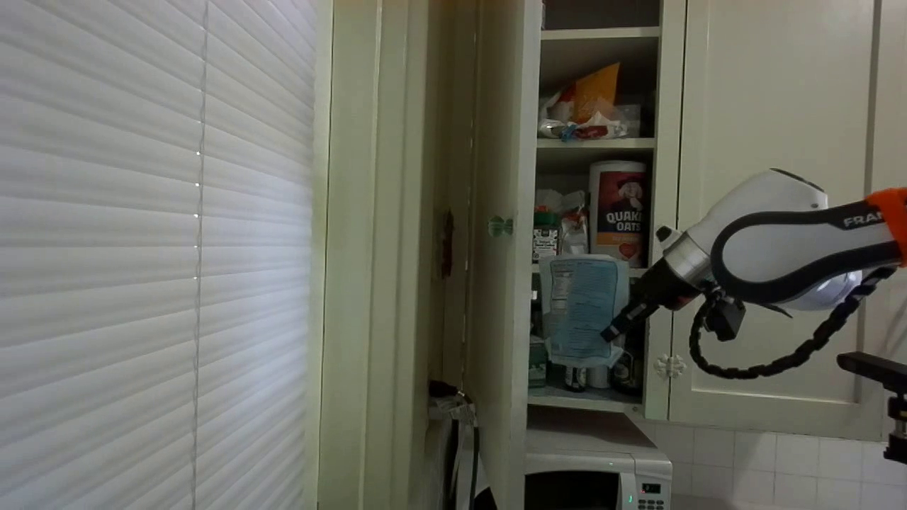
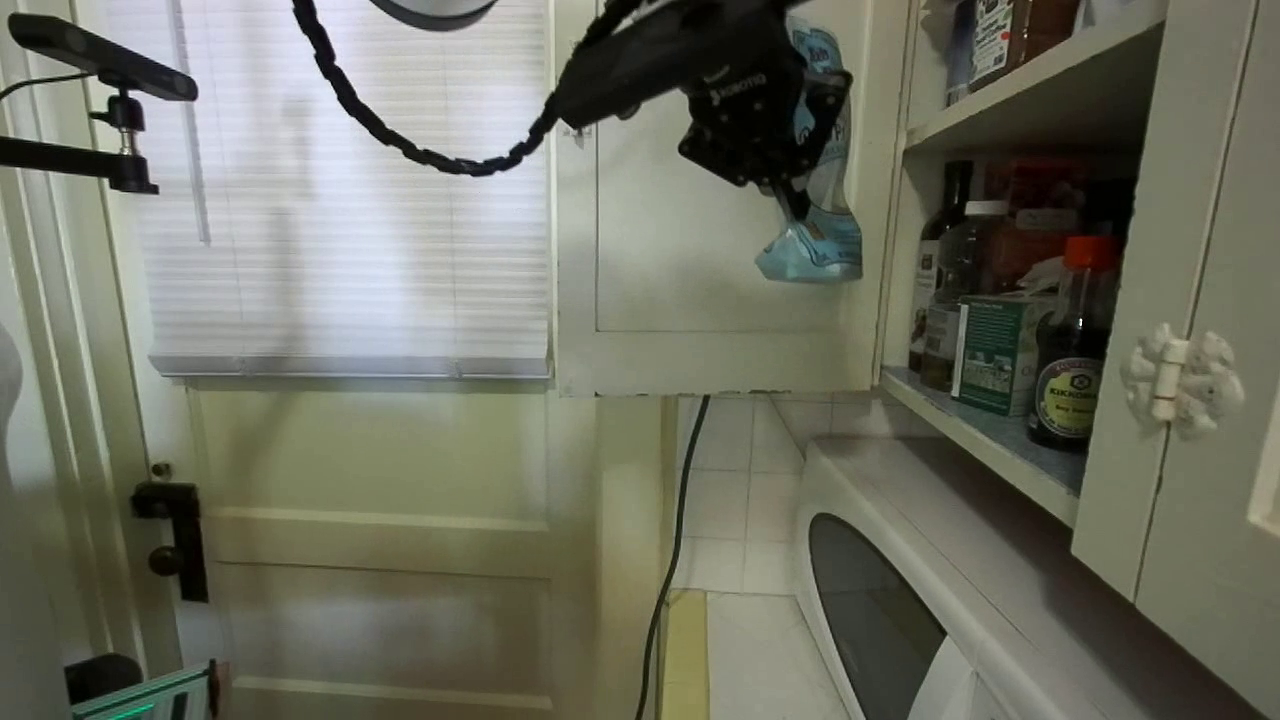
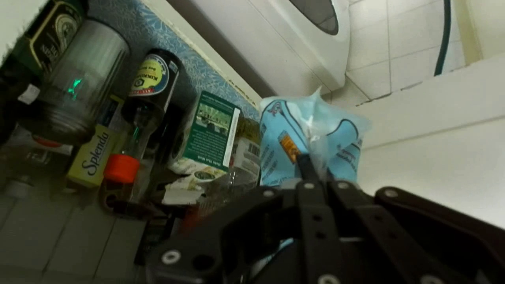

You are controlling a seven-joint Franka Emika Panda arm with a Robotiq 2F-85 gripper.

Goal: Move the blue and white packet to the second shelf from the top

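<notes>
The blue and white packet (image 1: 581, 304) is upright, outside the cupboard opening in front of the lower shelves. It also shows in an exterior view (image 2: 828, 245), partly behind my gripper, and in the wrist view (image 3: 276, 130). My gripper (image 1: 609, 333) is shut on the packet, pinching a fold between its fingers; the fingers also show in an exterior view (image 2: 797, 205) and in the wrist view (image 3: 313, 165). The second shelf from the top (image 1: 595, 144) bears an orange packet (image 1: 596, 91) and crumpled bags. It is higher than my gripper and out of the wrist view.
An oats canister (image 1: 622, 212) and jars stand on the shelf below the orange packet's. Bottles, including soy sauce (image 2: 1068, 390), and a green box (image 2: 995, 350) fill the lowest shelf. The open cupboard door (image 1: 504, 319) borders the opening. A microwave (image 1: 581, 460) stands underneath.
</notes>
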